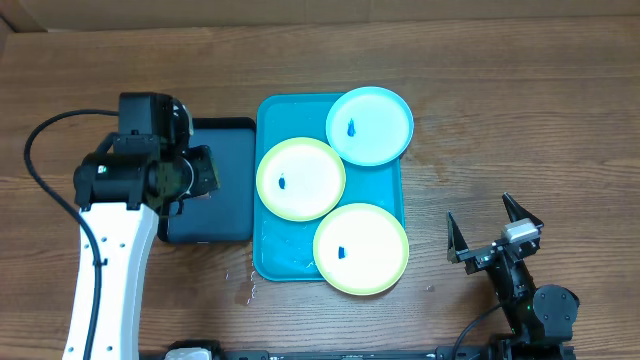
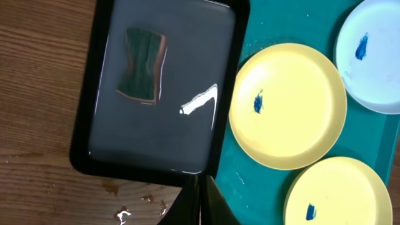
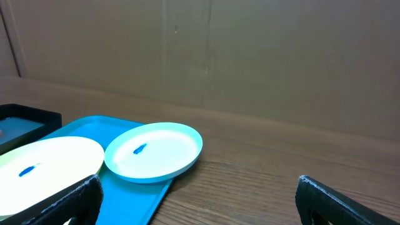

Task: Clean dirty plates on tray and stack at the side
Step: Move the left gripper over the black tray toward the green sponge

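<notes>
Three dirty plates lie on the turquoise tray: a light blue one at the far right corner, a yellow-green one in the middle and another yellow-green one nearest. Each carries a small blue smudge. My left gripper hangs over the black tray, shut with nothing between its fingers. In the left wrist view its tips meet above the seam between the black tray's rim and the turquoise tray. My right gripper stands open over bare table right of the tray, fingers wide apart.
A smaller black tray sits left of the turquoise one, holding shallow water and a green-brown sponge. Water drops spot the wood near its front corner. A brown wall rises behind the table.
</notes>
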Tool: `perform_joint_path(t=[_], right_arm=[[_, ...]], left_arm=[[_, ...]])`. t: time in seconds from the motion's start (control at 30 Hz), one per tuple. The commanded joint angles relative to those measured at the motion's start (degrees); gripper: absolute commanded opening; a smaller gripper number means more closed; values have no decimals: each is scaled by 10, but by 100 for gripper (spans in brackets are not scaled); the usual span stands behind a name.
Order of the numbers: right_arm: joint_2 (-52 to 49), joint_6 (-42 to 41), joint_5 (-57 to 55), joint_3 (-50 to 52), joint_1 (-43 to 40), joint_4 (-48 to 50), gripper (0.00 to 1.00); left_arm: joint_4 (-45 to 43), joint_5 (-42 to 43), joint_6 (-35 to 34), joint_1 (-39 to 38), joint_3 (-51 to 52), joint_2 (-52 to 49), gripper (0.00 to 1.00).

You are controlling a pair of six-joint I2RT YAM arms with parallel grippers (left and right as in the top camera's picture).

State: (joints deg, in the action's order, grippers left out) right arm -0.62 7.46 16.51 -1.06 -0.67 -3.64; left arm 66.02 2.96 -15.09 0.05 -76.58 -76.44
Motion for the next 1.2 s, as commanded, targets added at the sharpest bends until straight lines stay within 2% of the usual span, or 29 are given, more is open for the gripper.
perform_joint_path(t=[0.0,0.2,1.0,1.03,1.07,1.17], right_arm=[[5,-3,-3,6,0,3,100],[5,-3,-3,6,0,3,100],[3,-3,-3,6,0,3,100],[3,-3,-3,6,0,3,100],[3,-3,-3,6,0,3,100],[3,-3,-3,6,0,3,100]], left_arm=[[-5,-7,-13,4,-14,0,5],[-24,-3,-49,28,-14,0,11],[12,-3,-46,49,-14,0,14],[13,-3,-46,49,-14,0,12],[14,-3,-46,49,-14,0,6],[18,-4,-42,49,-17,-1,4]])
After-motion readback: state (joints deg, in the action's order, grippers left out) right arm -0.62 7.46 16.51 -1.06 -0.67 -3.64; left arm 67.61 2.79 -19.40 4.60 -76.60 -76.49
